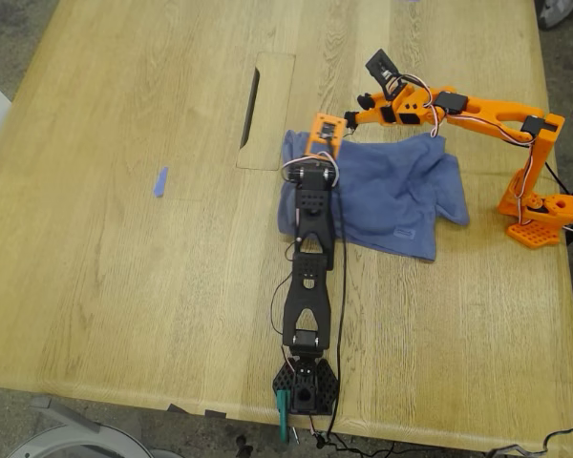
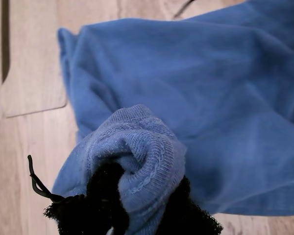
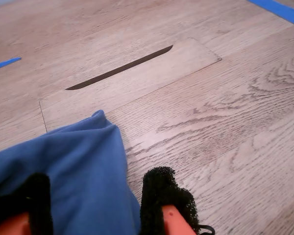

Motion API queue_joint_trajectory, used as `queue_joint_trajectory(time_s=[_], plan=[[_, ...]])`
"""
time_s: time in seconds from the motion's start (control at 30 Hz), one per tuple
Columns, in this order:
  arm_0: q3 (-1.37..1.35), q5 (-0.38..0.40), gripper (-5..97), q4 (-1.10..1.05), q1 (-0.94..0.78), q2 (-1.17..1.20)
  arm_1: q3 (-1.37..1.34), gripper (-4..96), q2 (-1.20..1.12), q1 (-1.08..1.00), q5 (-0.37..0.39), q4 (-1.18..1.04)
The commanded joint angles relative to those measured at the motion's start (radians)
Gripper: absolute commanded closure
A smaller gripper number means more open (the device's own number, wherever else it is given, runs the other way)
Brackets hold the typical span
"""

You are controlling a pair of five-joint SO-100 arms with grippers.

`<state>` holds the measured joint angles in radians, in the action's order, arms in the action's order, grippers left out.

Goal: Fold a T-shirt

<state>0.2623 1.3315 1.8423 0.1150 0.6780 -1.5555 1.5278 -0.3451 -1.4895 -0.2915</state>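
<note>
— While my first gripper pinches a bunched hem of the T-shirt between pressed jaws, what might fail?

— Cloth lies between the spread jaws of my second gripper. If they don't close, that corner stays put and the fold skews.

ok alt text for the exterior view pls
A rumpled blue T-shirt lies on a wooden table, with a black arm and an orange arm both reaching to the edge of it on the exterior view's left. A small blue tape scrap lies apart, further left.
</note>
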Motion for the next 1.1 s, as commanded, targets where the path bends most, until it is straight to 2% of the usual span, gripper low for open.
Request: queue_joint_trajectory(time_s=[0.0,0.43,0.7,1.07], plan=[[0.034,0.02,92,0.057,0.092,0.172,0.103,60.3,-0.014,0.014,0.006,-0.009],[0.028,0.034,92,0.055,0.377,0.176,0.144,59.7,-0.044,0.031,0.012,-0.031],[0.028,0.037,92,0.055,0.407,0.176,0.178,58.2,-0.077,0.071,0.028,-0.037],[0.031,0.037,92,0.055,0.399,0.178,0.066,56.9,-0.02,0.057,0.038,-0.078]])
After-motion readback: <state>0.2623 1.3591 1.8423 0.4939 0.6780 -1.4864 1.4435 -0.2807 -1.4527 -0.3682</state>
